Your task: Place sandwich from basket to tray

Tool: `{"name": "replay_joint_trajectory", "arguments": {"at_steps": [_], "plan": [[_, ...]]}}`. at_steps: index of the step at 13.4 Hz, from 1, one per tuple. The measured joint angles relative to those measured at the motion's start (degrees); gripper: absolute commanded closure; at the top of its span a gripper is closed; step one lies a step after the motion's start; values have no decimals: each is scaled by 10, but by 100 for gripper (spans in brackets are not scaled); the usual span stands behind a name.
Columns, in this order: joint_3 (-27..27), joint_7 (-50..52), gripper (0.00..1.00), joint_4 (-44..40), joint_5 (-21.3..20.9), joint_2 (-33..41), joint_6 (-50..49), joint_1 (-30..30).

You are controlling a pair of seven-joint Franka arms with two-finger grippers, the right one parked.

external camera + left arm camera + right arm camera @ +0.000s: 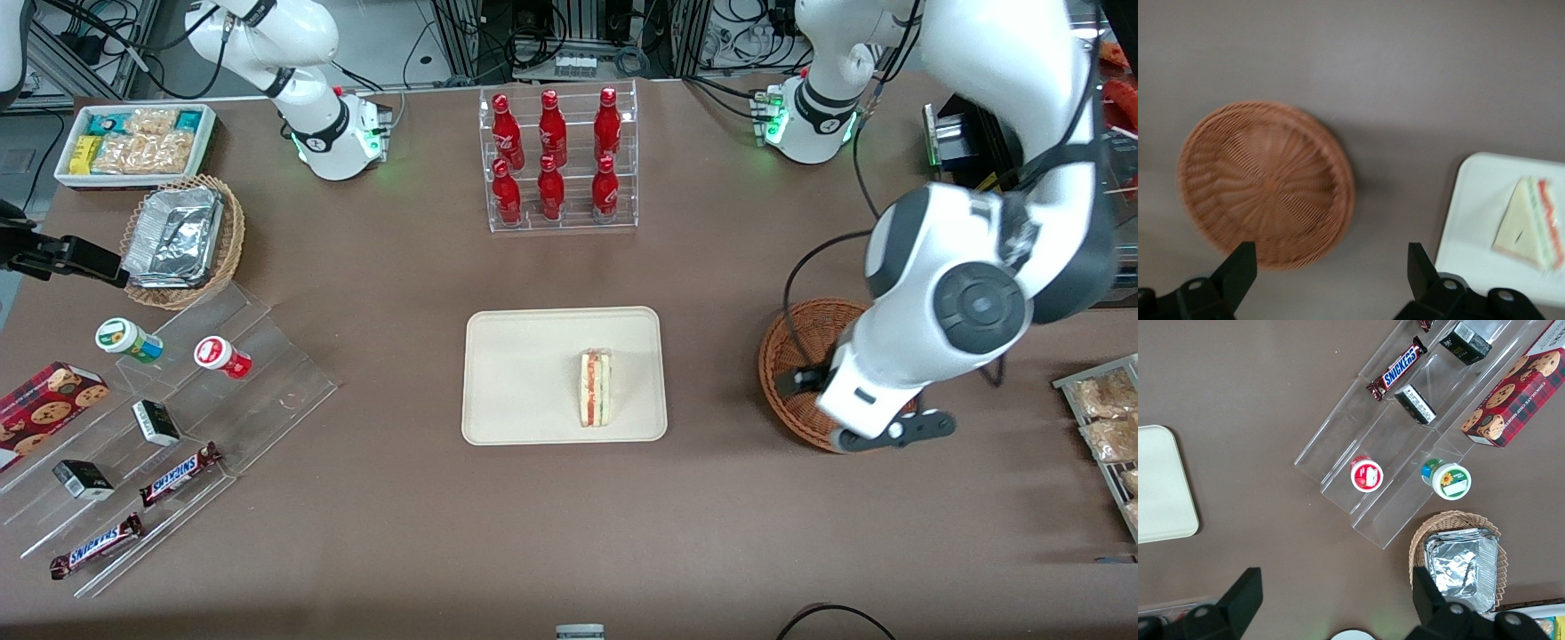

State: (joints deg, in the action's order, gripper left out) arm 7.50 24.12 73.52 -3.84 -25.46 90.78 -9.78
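gripper [1328,267] is hanging above the basket [791,356], fingers spread wide, gripping nothing. basket is looking empty. sandwich [596,388] is already lying on the tray [524,373], toward the basket-side edge, well apart from the gripper, long axis running toward/away from the front camera. count: one sandwich, one basket, one tray. placing looks done, probably just retreating left

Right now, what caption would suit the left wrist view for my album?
Open gripper hovers above the empty basket; the sandwich lies on the tray.
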Motion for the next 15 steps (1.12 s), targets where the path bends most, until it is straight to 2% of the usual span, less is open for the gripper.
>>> {"name": "replay_joint_trajectory", "arguments": {"at_steps": [8, 11, 15], "plan": [[35, -157, 0, 11, 0, 133, -174, 103], [42, -193, 0, 26, 1, 178, -197, 124], [45, -204, 0, 89, 1, 224, -198, 125]]}}
